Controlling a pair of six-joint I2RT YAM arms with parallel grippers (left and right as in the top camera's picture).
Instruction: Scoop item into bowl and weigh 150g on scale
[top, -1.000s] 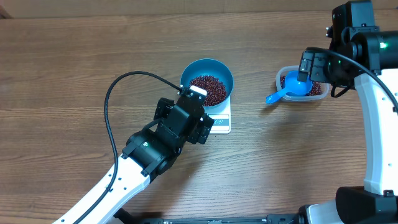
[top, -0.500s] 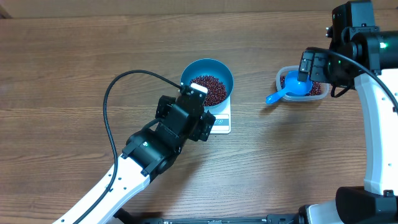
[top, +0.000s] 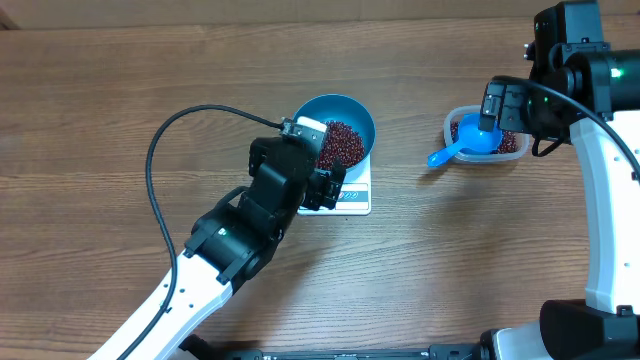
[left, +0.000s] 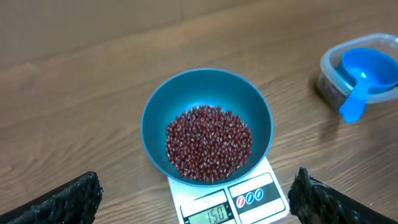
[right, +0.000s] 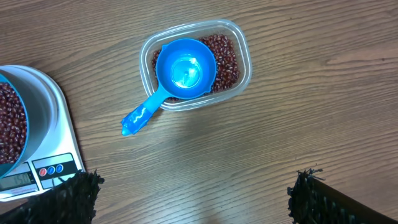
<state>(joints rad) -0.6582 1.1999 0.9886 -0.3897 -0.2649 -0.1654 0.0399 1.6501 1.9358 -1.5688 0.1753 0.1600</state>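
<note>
Read the scale (left: 239, 200) display, lower centre of the left wrist view; it appears to show 150; the bowl (left: 155, 118) of beans (left: 208, 143) sits on it; left claw (left: 194, 202) and right claw (right: 193, 199) are spread, empty; touch nothing; the scoop (right: 183, 70) rests in the tub (right: 241, 50).

Robotics lab workstation, wood-grain table (top: 90, 120), left arm (top: 190, 300), right arm (top: 603, 200), trailing black cable (top: 149, 185)

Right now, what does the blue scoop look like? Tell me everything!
The scoop is bright blue, plastic by its look: a round cup and a short handle. The cup sits open side up and empty on the beans in the clear tub. The handle pokes out over the tub's rim. Nothing grips it.
</note>
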